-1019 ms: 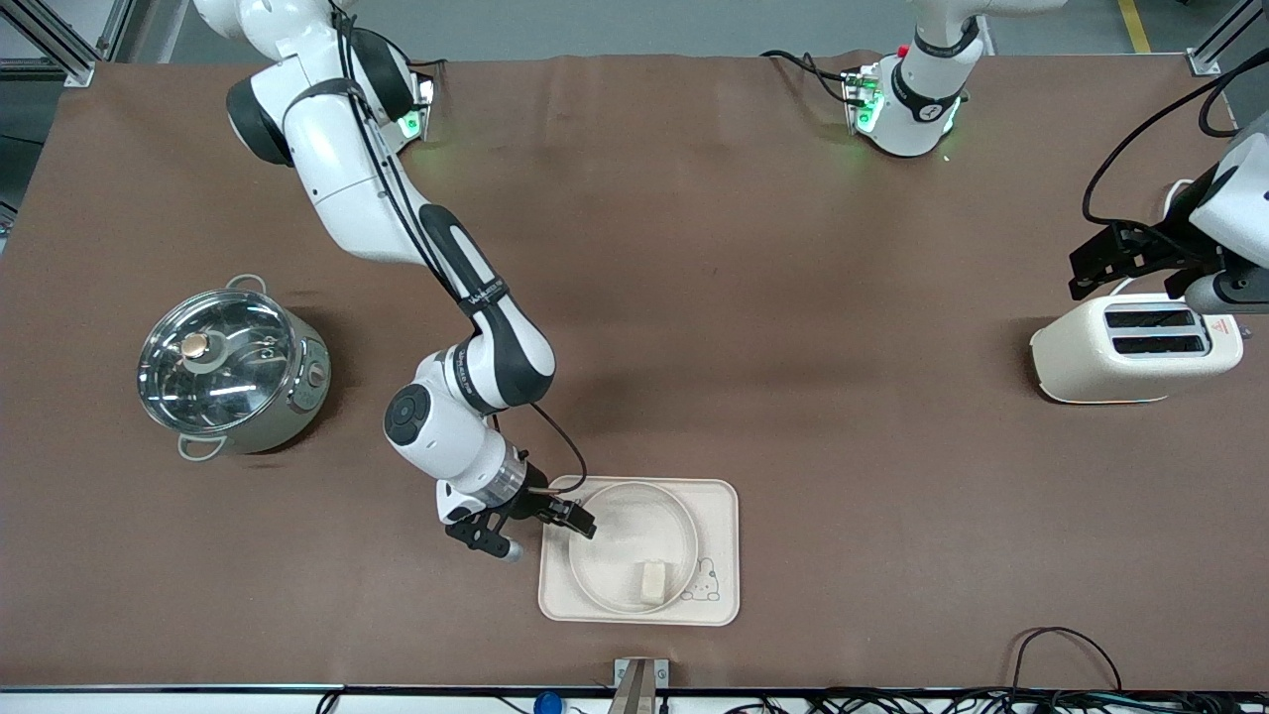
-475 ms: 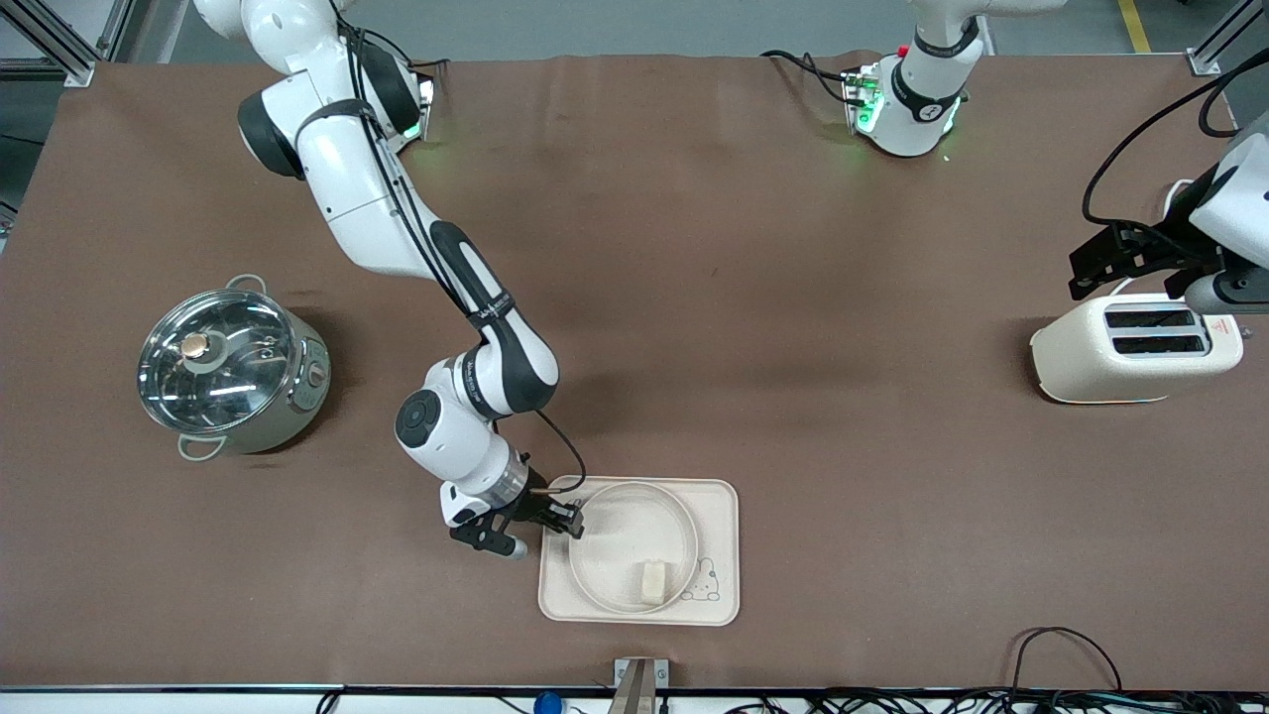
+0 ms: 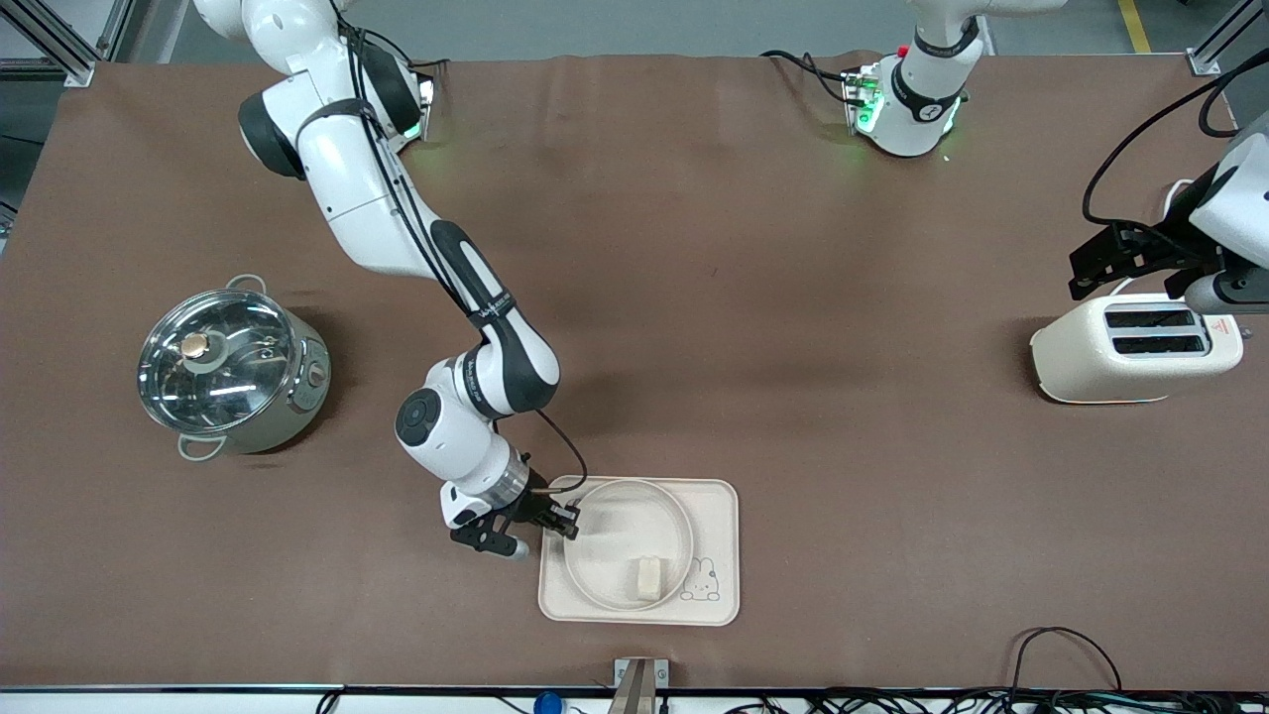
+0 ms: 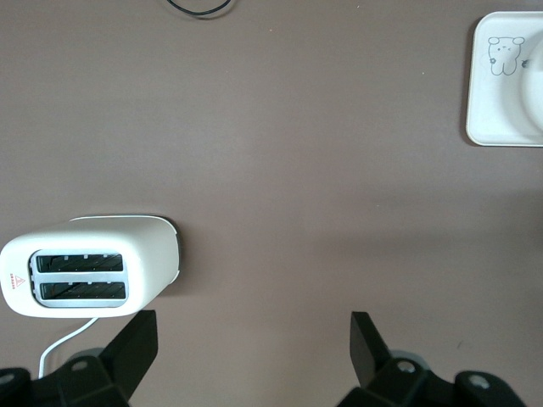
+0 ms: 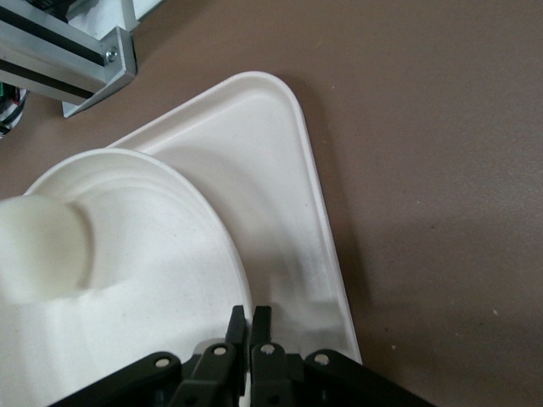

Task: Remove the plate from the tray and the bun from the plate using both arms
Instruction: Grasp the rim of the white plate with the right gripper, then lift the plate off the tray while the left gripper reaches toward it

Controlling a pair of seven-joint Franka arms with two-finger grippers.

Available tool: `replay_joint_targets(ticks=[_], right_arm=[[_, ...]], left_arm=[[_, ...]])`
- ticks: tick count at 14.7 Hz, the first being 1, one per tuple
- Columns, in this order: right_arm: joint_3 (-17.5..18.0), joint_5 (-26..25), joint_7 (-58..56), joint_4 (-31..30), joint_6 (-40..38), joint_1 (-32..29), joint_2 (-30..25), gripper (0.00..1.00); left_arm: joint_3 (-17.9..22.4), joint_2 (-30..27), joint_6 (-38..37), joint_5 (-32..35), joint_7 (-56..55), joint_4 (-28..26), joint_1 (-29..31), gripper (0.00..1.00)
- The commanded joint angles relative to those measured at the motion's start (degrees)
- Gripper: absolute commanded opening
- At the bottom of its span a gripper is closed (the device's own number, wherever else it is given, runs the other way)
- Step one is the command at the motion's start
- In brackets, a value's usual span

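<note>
The round cream plate (image 3: pixel 615 535) lies on the rectangular rabbit tray (image 3: pixel 716 506), nearer to the front camera than the pot. The small pale bun (image 3: pixel 647 578) sits in the plate by the rim nearest that camera. My right gripper (image 3: pixel 567 523) is shut on the plate's rim at the side toward the right arm's end of the table. In the right wrist view the fingers (image 5: pixel 251 315) pinch the rim of the plate (image 5: pixel 127 254), with the bun (image 5: pixel 42 246) and the tray (image 5: pixel 280 170) in sight. My left gripper (image 3: pixel 1091 270) waits open and empty over the toaster.
A steel pot with a glass lid (image 3: pixel 233 372) stands toward the right arm's end. A cream toaster (image 3: pixel 1135 347) stands at the left arm's end and also shows in the left wrist view (image 4: pixel 85 267). Cables run along the table edge nearest the front camera.
My right gripper has drawn back toward the right arm's end of the table, with the plate and bun sliding that way on the tray. The rabbit drawing is now uncovered. The left arm has not moved.
</note>
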Motion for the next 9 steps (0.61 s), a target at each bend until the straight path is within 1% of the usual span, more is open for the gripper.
replay_joint_targets(ticks=[1,6,7,9], right_arm=[[-0.2,-0.3,-0.6,1.3,0.9,0.7,0.7,0.01],[-0.1,-0.6,-0.7,0.1,1.0,2.8,-2.8,0.01],[-0.2,-0.6,-0.7,-2.6,0.9,3.8,-4.3,0.01],[-0.2,-0.6,-0.7,-11.0,1.1,6.0,-10.3,0.01]], left_arm=[[0.2,0.4,-1.0,-0.2,0.8,1.2,0.0,1.0],[0.2,0.4,-1.0,-0.2,0.8,1.2,0.0,1.0],[0.3,0.4,-1.0,-0.2,0.7,1.2,-0.1,1.0],[0.2,0.4,-1.0,-0.2,0.5,1.2,-0.1,1.0]])
